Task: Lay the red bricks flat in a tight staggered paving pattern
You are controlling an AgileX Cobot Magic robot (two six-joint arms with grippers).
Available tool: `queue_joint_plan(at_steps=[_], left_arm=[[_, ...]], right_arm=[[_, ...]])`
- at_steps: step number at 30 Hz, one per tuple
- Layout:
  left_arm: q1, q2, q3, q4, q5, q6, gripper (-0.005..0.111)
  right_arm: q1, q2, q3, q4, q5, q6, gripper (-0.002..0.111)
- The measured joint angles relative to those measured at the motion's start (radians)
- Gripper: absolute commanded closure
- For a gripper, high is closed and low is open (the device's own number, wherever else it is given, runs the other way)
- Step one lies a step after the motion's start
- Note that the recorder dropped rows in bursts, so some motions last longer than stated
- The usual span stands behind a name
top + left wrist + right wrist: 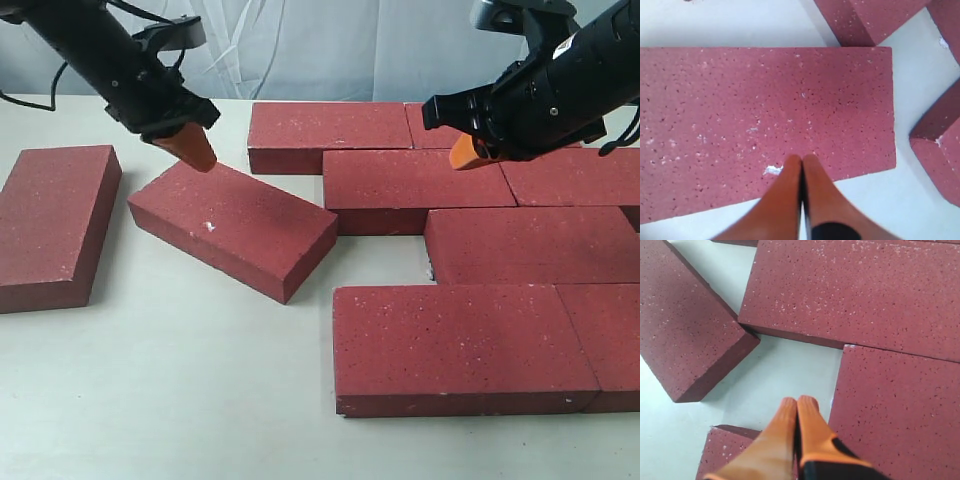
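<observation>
Most red bricks [460,340] lie staggered at right; the skewed brick [232,228] and far-left brick [55,220] wait unplaced. Left tool [193,148], right tool [466,152]: both pressed together, empty.

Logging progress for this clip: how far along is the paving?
Done: about seven bricks lie flat in staggered rows on the right. In hand: the left gripper, shut, sits at the skewed chipped brick. Left: that one and the far-left brick stand apart from the rows; the right gripper hovers shut.
</observation>
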Motion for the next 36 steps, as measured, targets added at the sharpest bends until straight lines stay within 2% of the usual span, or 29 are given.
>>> queue_joint_plan(at_steps=[5,16,20,25,28,31,36], left_arm=[[-0.047,-0.016,0.000,0.048,0.031,0.055,0.107],[-0.217,-0.017,0.005,0.232,0.054,0.110,0.107],[-0.256,-0.041,0.065,0.244,0.054,0.128,0.107],[-0.286,-0.098,0.209,0.251,0.054,0.173,0.107],[-0.288,-0.131,0.302,0.253,0.004,0.224,0.107],[-0.288,-0.155,0.381,0.255,-0.113,0.259,0.107],[-0.288,-0.158,0.457,0.234,-0.245,0.325,0.107]], right_arm=[[0.000,0.000,0.000,0.000,0.000,0.000,0.109],[0.000,0.000,0.000,0.000,0.000,0.000,0.109],[0.000,0.000,0.000,0.000,0.007,0.000,0.109],[0.000,0.000,0.000,0.000,0.012,0.000,0.109],[0.000,0.000,0.000,0.000,0.012,0.000,0.109],[0.000,0.000,0.000,0.000,0.012,0.000,0.109],[0.000,0.000,0.000,0.002,0.012,0.000,0.109]])
